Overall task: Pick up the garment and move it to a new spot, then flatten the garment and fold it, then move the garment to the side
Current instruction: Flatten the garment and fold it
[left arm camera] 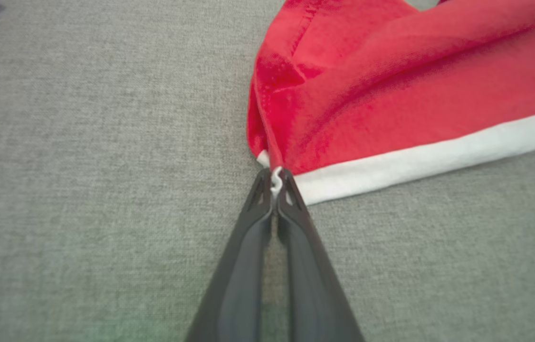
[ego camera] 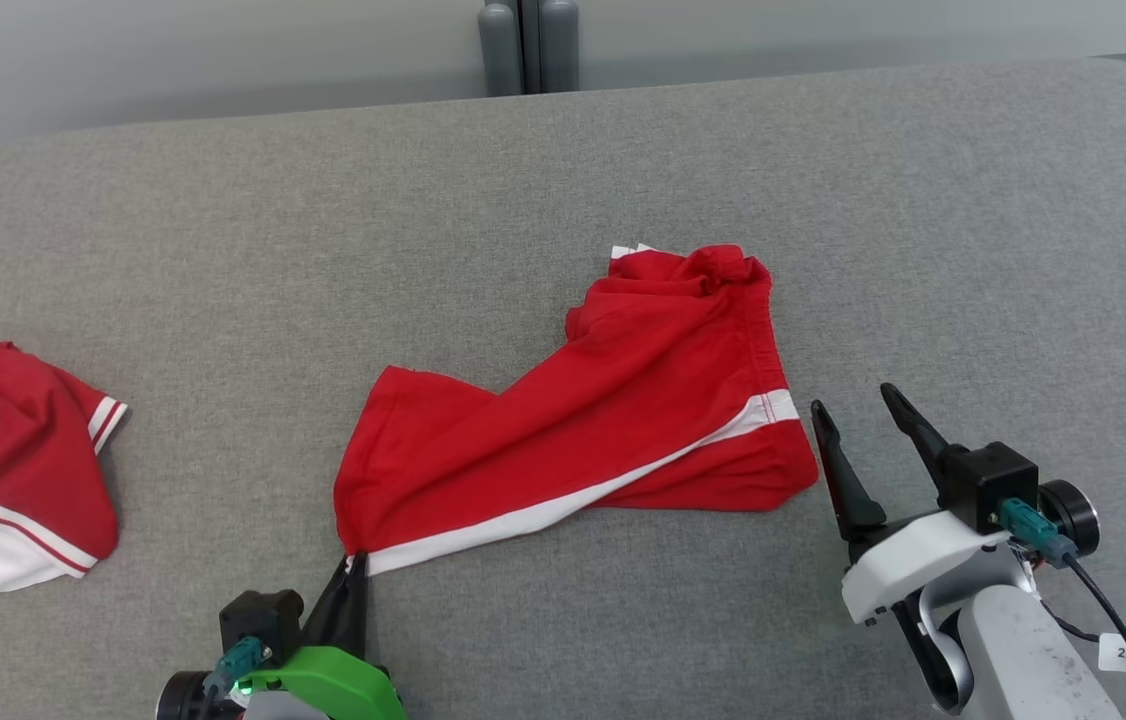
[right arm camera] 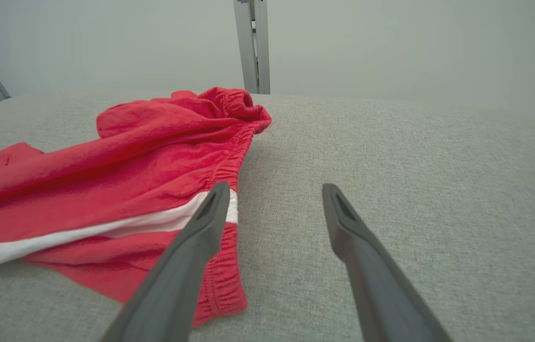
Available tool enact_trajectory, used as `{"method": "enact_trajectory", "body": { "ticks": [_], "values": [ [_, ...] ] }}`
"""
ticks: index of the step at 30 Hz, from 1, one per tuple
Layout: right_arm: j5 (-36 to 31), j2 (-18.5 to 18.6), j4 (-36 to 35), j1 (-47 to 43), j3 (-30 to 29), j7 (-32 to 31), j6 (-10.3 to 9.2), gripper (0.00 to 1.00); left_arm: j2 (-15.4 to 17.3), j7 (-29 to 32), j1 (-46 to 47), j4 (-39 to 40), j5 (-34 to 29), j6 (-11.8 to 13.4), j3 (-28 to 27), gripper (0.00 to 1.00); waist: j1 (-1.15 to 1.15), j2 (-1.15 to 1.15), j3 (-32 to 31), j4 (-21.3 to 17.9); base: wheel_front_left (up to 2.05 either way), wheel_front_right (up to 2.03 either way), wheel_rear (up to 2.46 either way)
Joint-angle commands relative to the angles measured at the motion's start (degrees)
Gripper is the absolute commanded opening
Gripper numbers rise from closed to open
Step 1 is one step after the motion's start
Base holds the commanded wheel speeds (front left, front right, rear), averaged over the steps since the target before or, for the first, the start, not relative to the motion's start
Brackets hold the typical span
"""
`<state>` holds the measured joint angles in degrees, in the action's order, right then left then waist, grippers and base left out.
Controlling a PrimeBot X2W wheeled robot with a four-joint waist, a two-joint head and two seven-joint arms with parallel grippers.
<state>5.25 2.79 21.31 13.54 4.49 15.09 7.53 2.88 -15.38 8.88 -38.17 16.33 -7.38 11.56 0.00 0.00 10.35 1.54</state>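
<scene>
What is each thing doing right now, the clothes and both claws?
Red shorts with white stripe: crumpled on the grey fabric surface.
Left claw: shut on the shorts' white-striped corner.
Right claw: open, beside the shorts' waistband, holding nothing.
Red and white garment: bunched up, lying far left, untouched.

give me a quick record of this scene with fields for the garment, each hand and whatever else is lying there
garment: red shorts with a white stripe, crumpled on the grey fabric surface
left hand: shut on the near corner of the hem
right hand: open, beside the waistband end, holding nothing
other: second red and white garment, far left, apart
</scene>
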Motion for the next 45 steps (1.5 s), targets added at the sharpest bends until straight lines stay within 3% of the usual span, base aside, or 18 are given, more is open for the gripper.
{"method": "enact_trajectory", "body": {
  "ticks": [1,16,17,20,21,27,35,39,45],
  "values": [
    [-0.11,0.22,0.58,0.85,0.15,0.11,-0.08,1.00,0.11,0.42,0.41,-0.18,-0.19,-0.17,-0.10,0.00,0.00,0.00,-0.01,0.25,0.00,0.00,0.00],
    [7.51,0.22,13.70,8.28,7.60,0.11,-0.08,1.00,0.54,0.30,-0.40,0.90,0.29,-0.04,-0.13,0.00,0.00,0.00,0.22,2.44,0.00,0.00,0.00],
    [7.98,0.24,14.19,8.56,7.91,0.11,-0.08,0.94,0.54,0.30,-0.42,0.89,0.34,-0.04,-0.07,0.00,0.00,0.00,0.19,2.54,0.00,0.00,0.00],
    [8.65,0.23,14.71,8.93,8.78,0.11,-0.08,0.12,0.54,0.30,-0.46,0.99,0.45,-0.04,-0.08,0.00,0.00,0.00,0.12,2.68,0.00,0.00,0.00],
    [8.78,0.25,14.72,8.82,9.02,0.11,-0.08,0.00,0.54,0.30,-0.50,1.09,0.45,-0.04,-0.09,0.00,0.00,0.00,0.05,2.70,0.00,0.00,0.00],
    [9.45,0.26,13.37,7.78,8.07,0.11,-0.08,0.00,0.51,0.28,-0.60,1.42,0.32,-0.04,-0.71,0.00,0.00,0.00,-0.78,2.73,0.00,0.00,0.00],
    [10.21,0.22,4.31,6.08,5.77,0.10,-0.08,0.00,1.30,0.24,2.68,7.68,2.55,-0.04,-0.13,0.00,0.00,0.00,-4.57,2.93,0.00,0.00,0.00],
    [11.43,0.57,-2.32,7.72,4.71,0.11,-0.08,0.00,4.40,0.24,6.31,12.52,3.43,-0.04,1.42,0.00,0.00,0.00,-6.73,2.83,0.00,0.00,0.00],
    [14.31,4.48,-10.77,12.81,6.03,0.10,-0.08,0.00,12.03,0.76,16.15,18.61,6.50,-0.04,4.56,0.00,0.00,0.00,-8.98,2.26,0.00,0.00,0.00]
  ]
}}
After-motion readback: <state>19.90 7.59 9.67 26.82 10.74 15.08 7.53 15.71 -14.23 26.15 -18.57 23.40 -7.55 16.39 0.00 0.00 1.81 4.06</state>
